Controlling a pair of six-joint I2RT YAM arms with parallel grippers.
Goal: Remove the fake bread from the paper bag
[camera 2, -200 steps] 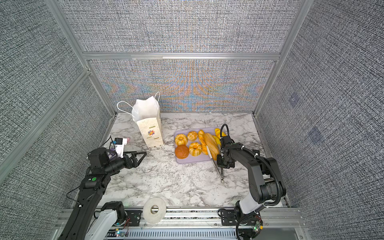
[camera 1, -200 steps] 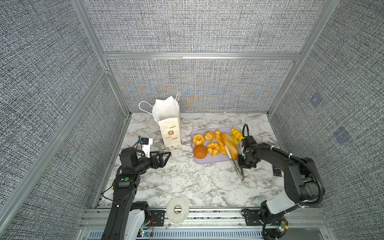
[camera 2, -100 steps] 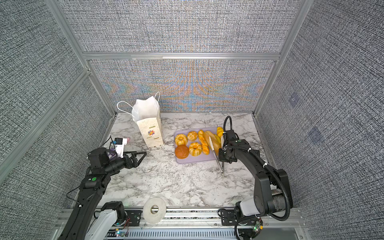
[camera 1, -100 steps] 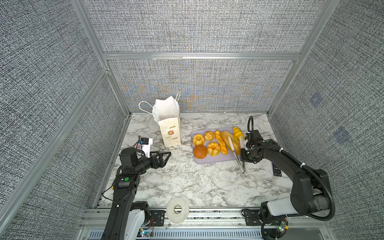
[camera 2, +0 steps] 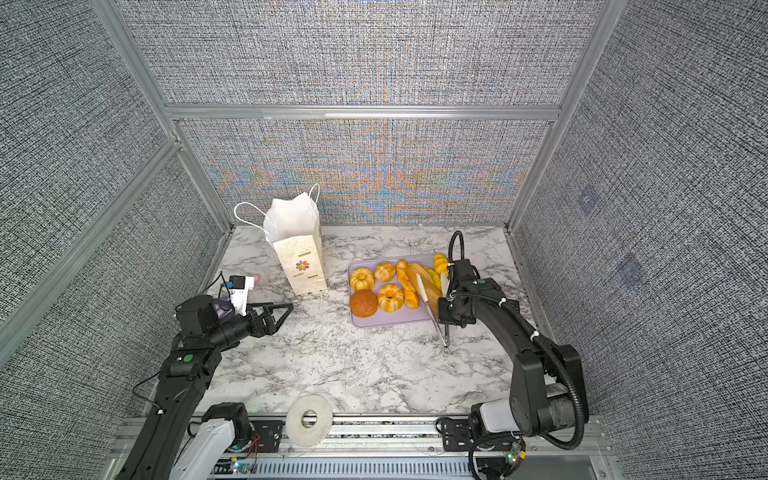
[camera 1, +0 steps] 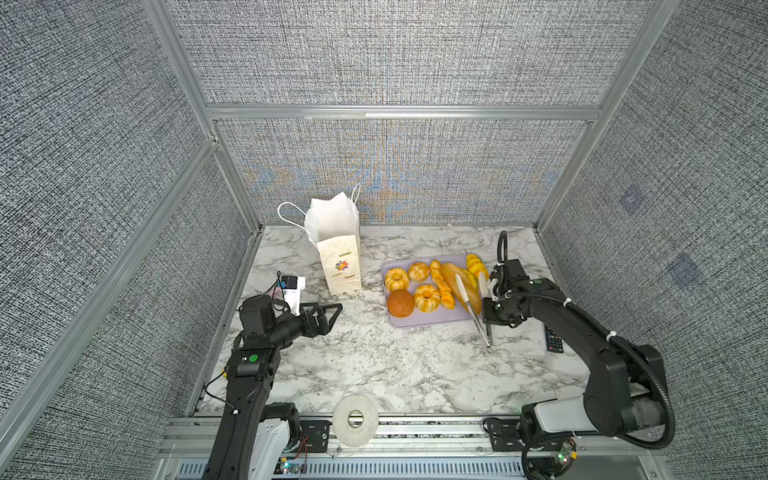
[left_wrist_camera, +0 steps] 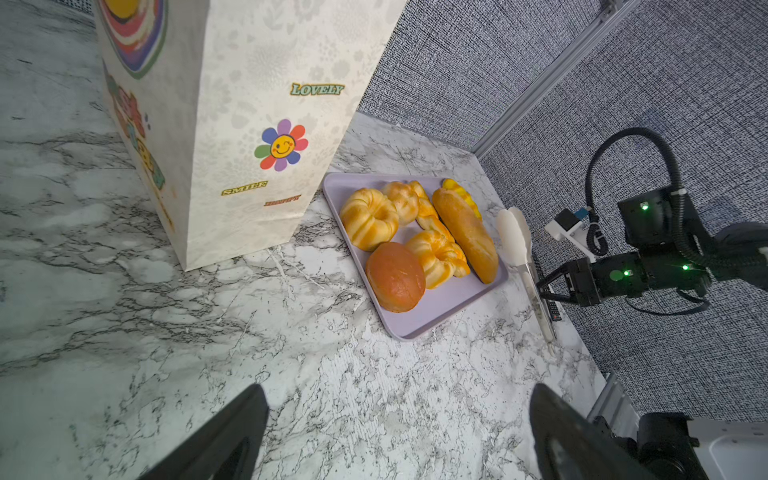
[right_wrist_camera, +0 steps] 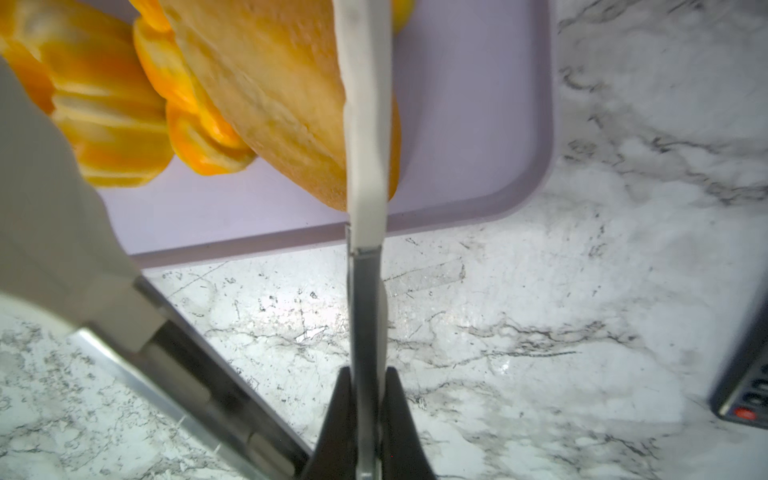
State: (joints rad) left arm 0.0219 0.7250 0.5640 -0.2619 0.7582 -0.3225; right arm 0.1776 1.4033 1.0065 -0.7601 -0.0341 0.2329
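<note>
Bread status: fake bread all lies on lilac tray. None shows in paper bag, which stands upright, mouth open, just beside tray; bag's inner bottom is hidden. Task looks far from done. Right gripper is pinched on one arm of the tongs only, other arm free, so tongs gape with white tips over the long loaf. Likely a carrying grip, not a squeezing one. Left gripper is spread wide, low over marble near bag's base, touching nothing, probably placed to steady the bag.
</note>
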